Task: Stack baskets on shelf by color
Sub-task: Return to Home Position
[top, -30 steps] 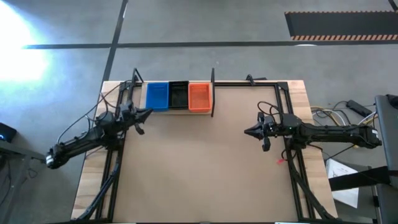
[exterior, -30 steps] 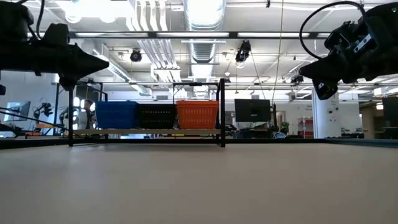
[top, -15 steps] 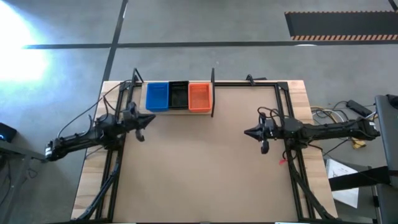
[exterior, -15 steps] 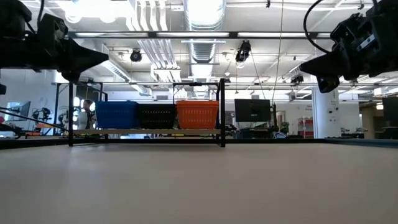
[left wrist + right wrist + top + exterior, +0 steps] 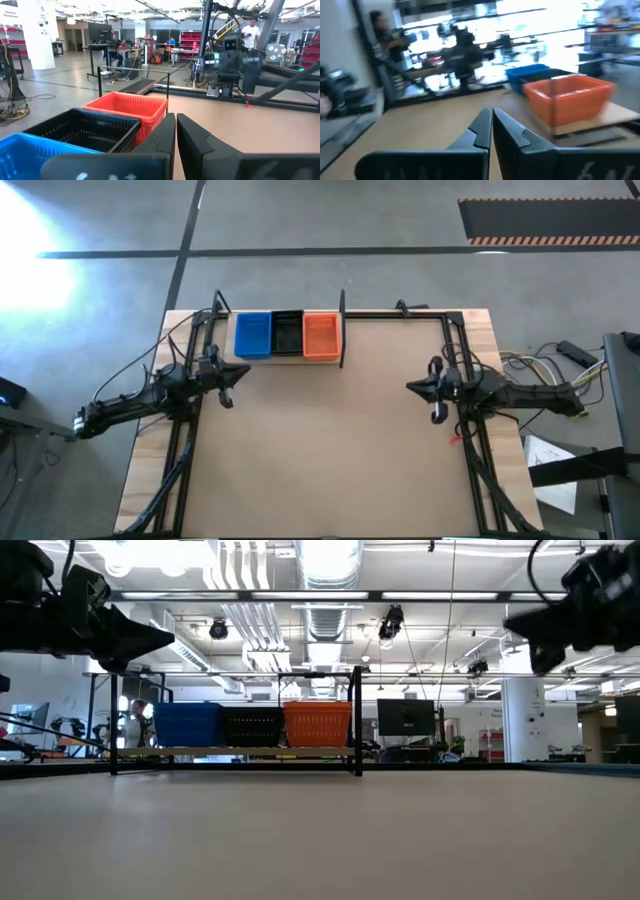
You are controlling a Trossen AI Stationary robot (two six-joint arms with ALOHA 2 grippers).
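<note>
Three colours of baskets [image 5: 287,332] on the shelf [image 5: 288,359] look light, stiff, grab the rims; left claw [image 5: 243,369], right claw [image 5: 410,388] pinched closed, empty.

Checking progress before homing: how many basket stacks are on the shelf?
3 on the shelf: blue stack at the left end, black stack in the middle, orange stack at the right end. How many baskets each holds is hidden.

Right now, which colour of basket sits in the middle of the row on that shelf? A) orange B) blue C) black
C: on the shelf, the black basket sits between the blue basket and the orange basket.
</note>
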